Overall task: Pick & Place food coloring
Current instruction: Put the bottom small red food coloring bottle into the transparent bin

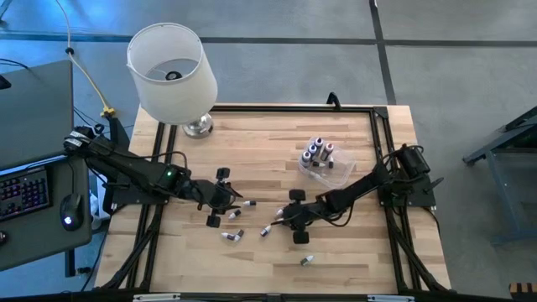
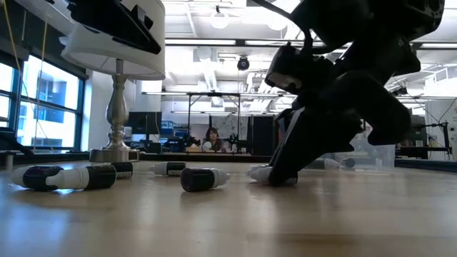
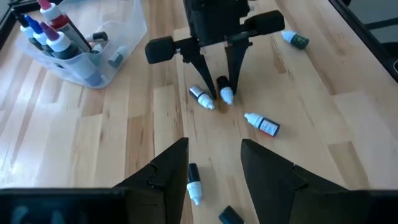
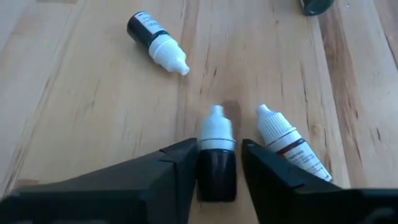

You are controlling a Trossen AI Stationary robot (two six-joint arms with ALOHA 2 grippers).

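Lamp (image 1: pixel 172 71): white drum shade, silver base, at the wooden tabletop (image 1: pixel 252 134) corner. Grey floor (image 1: pixel 453 59) around. Beyond the lamp: tall windows (image 2: pixel 39 100), ceiling lights (image 2: pixel 220 20), a seated person (image 2: pixel 212 137). Keyboard (image 1: pixel 23 193) and mouse (image 1: pixel 69 222) beside.

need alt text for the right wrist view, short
The right end effector has its two dark fingers closing around a dark dropper bottle with a white cap lying on the wooden table. A second bottle lies just beside it, and a third lies farther off.
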